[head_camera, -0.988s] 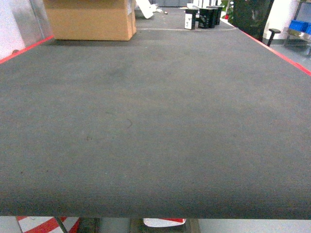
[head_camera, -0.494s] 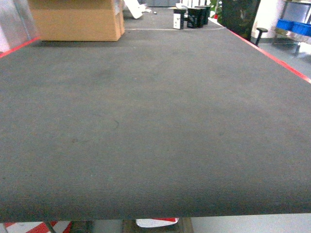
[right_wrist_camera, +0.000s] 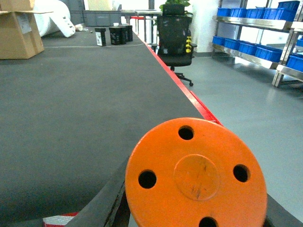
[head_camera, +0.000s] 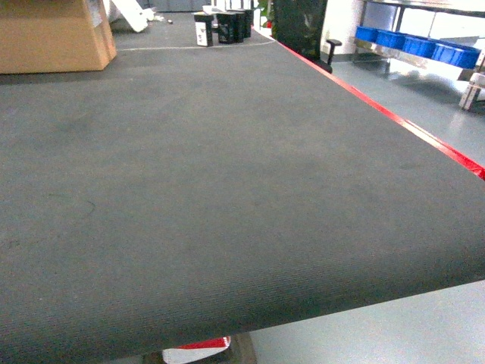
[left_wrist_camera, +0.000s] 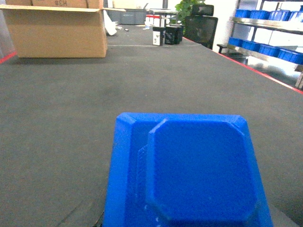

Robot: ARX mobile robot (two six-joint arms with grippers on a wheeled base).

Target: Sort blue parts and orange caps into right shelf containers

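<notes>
Blue part (left_wrist_camera: 189,175), orange cap (right_wrist_camera: 196,177), grey table (head_camera: 189,189)

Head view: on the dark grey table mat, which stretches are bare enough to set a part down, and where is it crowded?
Almost the whole dark grey ribbed table mat is bare, from the near edge to the red-taped right edge. Only the far end is crowded: the brown cardboard box at far left and the small black boxes near the far right corner.
</notes>
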